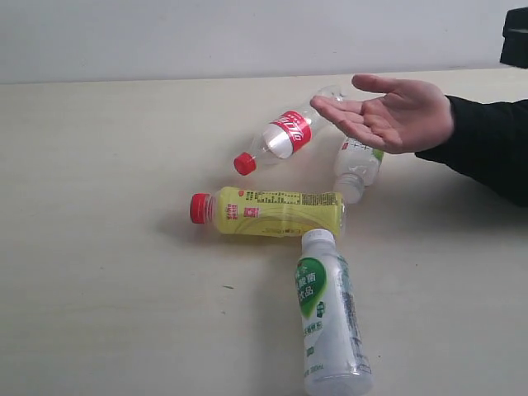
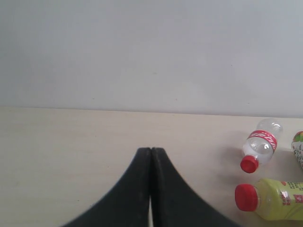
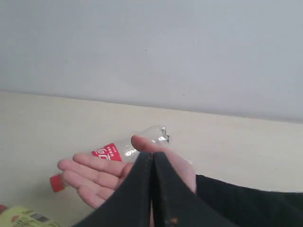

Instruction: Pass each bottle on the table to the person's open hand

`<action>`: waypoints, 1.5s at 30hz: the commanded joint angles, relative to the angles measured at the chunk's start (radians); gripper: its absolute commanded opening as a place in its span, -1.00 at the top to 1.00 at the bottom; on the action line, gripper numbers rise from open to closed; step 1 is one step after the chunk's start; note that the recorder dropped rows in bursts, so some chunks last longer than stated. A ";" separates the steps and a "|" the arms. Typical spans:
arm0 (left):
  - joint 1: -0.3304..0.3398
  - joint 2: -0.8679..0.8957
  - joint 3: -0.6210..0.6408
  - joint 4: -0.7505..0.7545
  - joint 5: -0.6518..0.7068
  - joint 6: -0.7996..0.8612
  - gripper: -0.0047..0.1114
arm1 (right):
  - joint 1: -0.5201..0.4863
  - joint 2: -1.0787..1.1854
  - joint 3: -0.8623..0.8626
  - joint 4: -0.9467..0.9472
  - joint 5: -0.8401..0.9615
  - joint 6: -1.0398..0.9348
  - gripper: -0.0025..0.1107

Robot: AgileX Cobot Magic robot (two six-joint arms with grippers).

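Note:
Four bottles lie on the table (image 1: 99, 247). The clear bottle with red cap and label (image 1: 285, 136) lies at the back, partly behind the person's open hand (image 1: 388, 115), which hovers palm up. The yellow bottle (image 1: 268, 211) lies across the middle. One whitish bottle (image 1: 330, 318) lies in front, the other (image 1: 356, 169) under the hand. Neither gripper shows in the exterior view. My left gripper (image 2: 151, 150) is shut and empty, left of the clear bottle (image 2: 259, 144) and yellow bottle (image 2: 270, 198). My right gripper (image 3: 152, 155) is shut and empty, in front of the hand (image 3: 102, 177).
A pale wall (image 1: 247, 33) runs behind the table's far edge. The person's black sleeve (image 1: 491, 144) crosses the right side. A dark object (image 1: 516, 37) sits at the top right corner.

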 commanded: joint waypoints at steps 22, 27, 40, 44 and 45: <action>0.001 -0.007 -0.001 -0.004 -0.002 -0.002 0.92 | -0.002 0.096 -0.029 -0.013 -0.305 -0.382 0.96; 0.001 -0.007 -0.001 -0.004 -0.002 -0.002 0.92 | -0.002 0.117 -0.029 -0.013 0.038 -0.846 0.96; 0.001 -0.007 -0.001 -0.004 -0.002 -0.002 0.92 | 0.083 0.262 -0.031 0.272 0.859 -1.211 0.96; 0.001 -0.007 -0.001 -0.004 -0.002 -0.002 0.92 | 0.179 0.293 -0.134 0.615 1.007 -1.225 0.96; 0.001 -0.007 -0.001 -0.004 -0.002 -0.002 0.92 | 0.185 0.302 -0.168 0.727 1.035 -1.225 0.96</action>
